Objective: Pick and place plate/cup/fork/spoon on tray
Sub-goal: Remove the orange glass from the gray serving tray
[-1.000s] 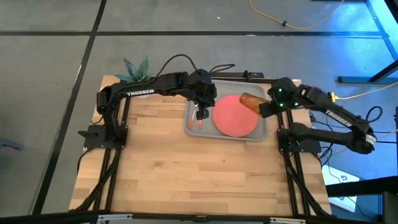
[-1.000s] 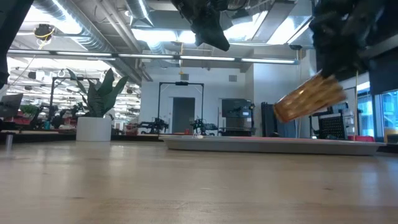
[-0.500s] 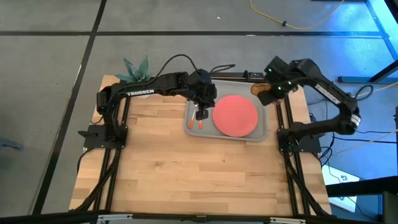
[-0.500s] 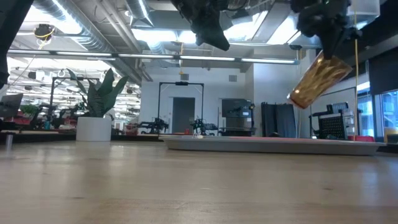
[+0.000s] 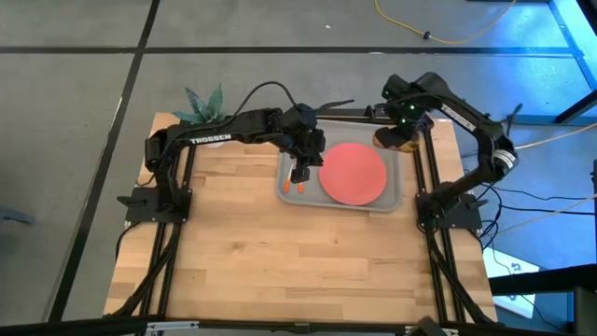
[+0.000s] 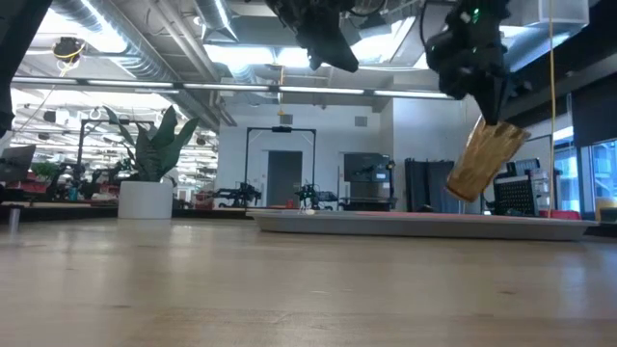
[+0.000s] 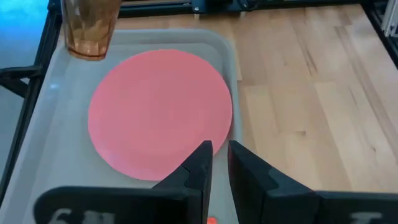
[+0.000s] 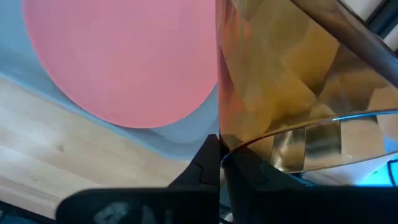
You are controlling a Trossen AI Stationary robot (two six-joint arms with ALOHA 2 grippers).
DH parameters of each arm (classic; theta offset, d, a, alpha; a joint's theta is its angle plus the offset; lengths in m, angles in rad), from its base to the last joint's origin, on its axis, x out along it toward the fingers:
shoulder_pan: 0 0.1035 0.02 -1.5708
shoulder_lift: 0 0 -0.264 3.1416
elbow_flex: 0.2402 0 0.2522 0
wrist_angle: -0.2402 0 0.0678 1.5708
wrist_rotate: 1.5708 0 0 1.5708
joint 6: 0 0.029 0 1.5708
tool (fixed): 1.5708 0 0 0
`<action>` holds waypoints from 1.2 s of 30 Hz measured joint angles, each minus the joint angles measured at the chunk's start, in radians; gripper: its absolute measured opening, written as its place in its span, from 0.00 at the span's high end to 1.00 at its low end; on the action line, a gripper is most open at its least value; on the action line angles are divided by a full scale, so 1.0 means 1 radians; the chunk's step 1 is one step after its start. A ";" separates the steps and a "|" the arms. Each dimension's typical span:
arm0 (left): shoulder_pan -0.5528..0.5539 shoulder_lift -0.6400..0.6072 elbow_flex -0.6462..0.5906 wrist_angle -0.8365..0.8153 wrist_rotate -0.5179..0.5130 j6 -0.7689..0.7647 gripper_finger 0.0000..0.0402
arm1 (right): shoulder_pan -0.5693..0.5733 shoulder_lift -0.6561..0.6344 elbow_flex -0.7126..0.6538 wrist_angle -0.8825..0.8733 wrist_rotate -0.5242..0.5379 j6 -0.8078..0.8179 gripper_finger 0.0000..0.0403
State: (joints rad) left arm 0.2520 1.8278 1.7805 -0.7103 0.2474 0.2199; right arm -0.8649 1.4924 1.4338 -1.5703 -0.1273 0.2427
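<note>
The grey tray (image 5: 291, 157) lies at the table's far right with the coral plate (image 5: 353, 173) flat on it. Two orange handles (image 5: 287, 187) lie on the tray's left part; which is the fork and which the spoon I cannot tell. My left gripper (image 7: 221, 155) hovers high over them, open by a narrow gap, with nothing between its fingers. My right gripper (image 6: 494, 111) is shut on the amber cup (image 6: 487, 159) above the tray's far right corner. My right gripper pinches the cup's wall at the rim (image 8: 219, 146), one finger inside the cup and one outside. The fingers come from above, pointing down. The cup hangs below them mouth up and tilted, its base (image 6: 465, 188) clear of the tray.
A white pot with a green plant (image 5: 203, 103) stands at the table's far left corner. Bare wooden tabletop (image 5: 298, 261) fills the near half. A yellow cable (image 5: 438, 37) lies on the floor beyond the table.
My right gripper has carried the cup from over the plate's right edge toward the tray's far right corner and has tipped to point straight down. The cup has swung from lying almost level to hanging nearly upright, still clear of the tray.
</note>
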 joint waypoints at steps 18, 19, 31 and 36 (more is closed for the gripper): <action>0.000 0.000 0.000 -0.012 0.002 0.030 0.89 | -0.063 0.146 0.000 0.000 -0.032 -0.069 0.98; 0.000 0.000 0.000 -0.012 0.002 0.030 0.89 | -0.063 0.146 0.000 0.000 -0.027 -0.069 0.98; 0.003 0.006 0.000 0.014 0.002 0.131 0.89 | -0.066 0.161 -0.001 -0.002 -0.035 -0.037 0.98; 0.003 0.006 0.000 0.013 0.002 0.131 0.89 | -0.065 0.215 0.001 -0.009 -0.065 -0.012 0.98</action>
State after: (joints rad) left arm 0.2550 1.8343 1.7805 -0.6978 0.2489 0.3508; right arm -0.9303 1.7076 1.4349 -1.5798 -0.1923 0.2309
